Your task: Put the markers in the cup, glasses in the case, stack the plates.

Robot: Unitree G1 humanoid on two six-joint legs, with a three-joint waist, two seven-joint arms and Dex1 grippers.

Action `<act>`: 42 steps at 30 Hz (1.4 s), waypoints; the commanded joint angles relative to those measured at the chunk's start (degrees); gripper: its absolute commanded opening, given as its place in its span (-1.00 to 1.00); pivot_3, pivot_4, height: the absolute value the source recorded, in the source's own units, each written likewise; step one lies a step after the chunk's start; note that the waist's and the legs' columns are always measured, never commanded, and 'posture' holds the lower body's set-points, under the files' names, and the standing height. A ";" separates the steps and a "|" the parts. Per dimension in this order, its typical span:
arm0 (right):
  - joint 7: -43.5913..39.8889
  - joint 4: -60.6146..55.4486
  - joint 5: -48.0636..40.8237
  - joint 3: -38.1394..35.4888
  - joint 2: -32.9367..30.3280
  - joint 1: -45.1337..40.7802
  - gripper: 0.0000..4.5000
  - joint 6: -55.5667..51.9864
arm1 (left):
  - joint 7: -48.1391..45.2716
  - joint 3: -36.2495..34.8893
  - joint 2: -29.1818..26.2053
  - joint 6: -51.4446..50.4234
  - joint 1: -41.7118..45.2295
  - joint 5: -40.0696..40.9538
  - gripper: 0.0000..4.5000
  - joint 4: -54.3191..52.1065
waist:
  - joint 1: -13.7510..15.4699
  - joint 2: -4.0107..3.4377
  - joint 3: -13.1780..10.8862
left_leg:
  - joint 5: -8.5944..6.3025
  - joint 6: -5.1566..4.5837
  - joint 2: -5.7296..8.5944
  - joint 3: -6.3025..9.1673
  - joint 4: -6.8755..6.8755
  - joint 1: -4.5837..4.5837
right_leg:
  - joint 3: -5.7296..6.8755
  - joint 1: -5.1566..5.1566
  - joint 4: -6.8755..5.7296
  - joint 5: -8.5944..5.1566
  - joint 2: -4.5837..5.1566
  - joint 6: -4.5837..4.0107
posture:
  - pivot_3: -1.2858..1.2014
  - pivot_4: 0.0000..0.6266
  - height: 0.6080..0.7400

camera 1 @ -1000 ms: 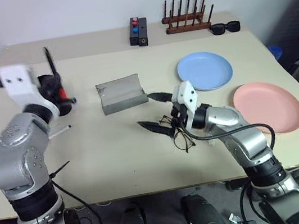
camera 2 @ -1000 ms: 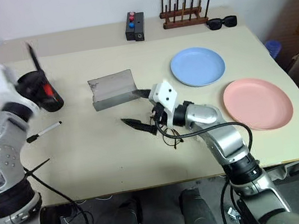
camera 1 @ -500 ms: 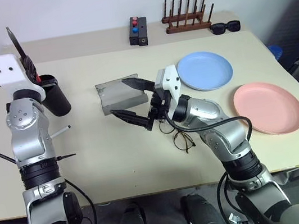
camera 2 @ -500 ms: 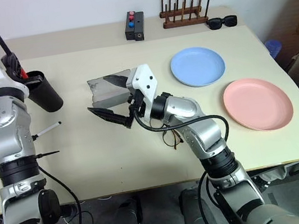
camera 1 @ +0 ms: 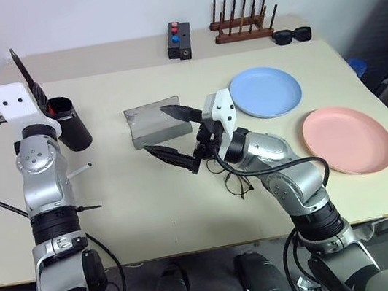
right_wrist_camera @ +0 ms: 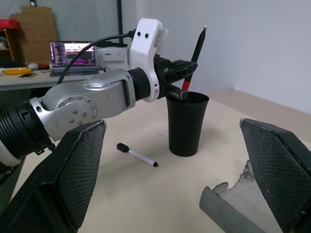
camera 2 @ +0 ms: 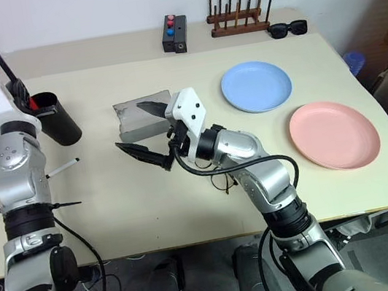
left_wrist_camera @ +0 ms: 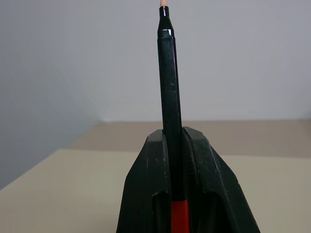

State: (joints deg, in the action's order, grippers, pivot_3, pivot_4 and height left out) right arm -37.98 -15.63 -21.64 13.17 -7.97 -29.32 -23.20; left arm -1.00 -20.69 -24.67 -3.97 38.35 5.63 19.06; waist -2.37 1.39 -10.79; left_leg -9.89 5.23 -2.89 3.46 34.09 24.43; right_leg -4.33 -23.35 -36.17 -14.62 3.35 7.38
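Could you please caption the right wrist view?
Left hand holds black marker above cup; white marker lies nearby.

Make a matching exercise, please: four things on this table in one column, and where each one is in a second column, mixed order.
Things:
1. black marker
2. white marker
3. glasses
4. sunglasses

Places:
A. at the far edge of the table, beside the wooden rack
B. lying on the table near the black cup
C. gripped in the left pincer
D. on the table under the right arm, not in the grey case

Pairs: 1-C, 2-B, 3-D, 4-A
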 commanded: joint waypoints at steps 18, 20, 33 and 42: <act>-0.81 -2.03 -0.92 0.26 0.42 -0.09 1.00 0.45 | -2.33 -2.25 -2.63 -3.16 -4.02 5.28 0.22 -12.45 | -0.13 0.00 0.00 | 0.00 0.00 0.00 0.00 -0.02 0.00 | 0.01 -0.01 0.01 0.00 0.00 0.00 | 0.03 -0.52 1.00; -0.72 -2.18 -0.72 0.05 0.06 0.01 1.00 0.58 | -7.62 -3.72 -5.45 -7.37 -7.71 9.72 0.22 -18.42 | -0.27 0.00 0.00 | 0.00 0.01 -0.02 -0.01 -0.10 -0.01 | 0.00 -0.04 0.01 0.00 0.00 0.00 | 0.03 -0.52 1.00; -3.34 0.19 -0.76 0.34 -1.21 -0.17 1.00 2.07 | -24.80 -10.59 -28.78 -44.55 -32.95 22.71 0.22 -30.95 | -1.04 0.12 -0.02 | -0.03 0.04 -0.07 -0.02 -0.19 -0.01 | 0.02 -0.16 0.08 -0.17 0.06 -0.41 | 0.03 -0.52 1.00; -5.53 1.11 -1.13 0.76 -1.35 -0.16 1.00 2.55 | -33.57 6.70 -37.93 -54.07 -23.33 19.34 0.22 -18.33 | -1.50 0.12 -0.06 | -0.02 0.03 -0.07 -0.15 -0.43 0.11 | 0.03 -0.43 0.07 -0.18 0.09 -0.48 | 0.03 -0.52 1.00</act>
State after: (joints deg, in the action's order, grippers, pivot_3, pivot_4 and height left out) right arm -42.64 -12.81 -21.64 14.18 -9.18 -29.09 -21.29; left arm -32.91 -15.08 -60.67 -58.02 13.77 26.26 -0.14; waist -3.87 1.51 -10.86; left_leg -9.90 5.25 -2.96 3.32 33.62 24.55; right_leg -4.30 -23.79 -36.11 -14.80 3.44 6.90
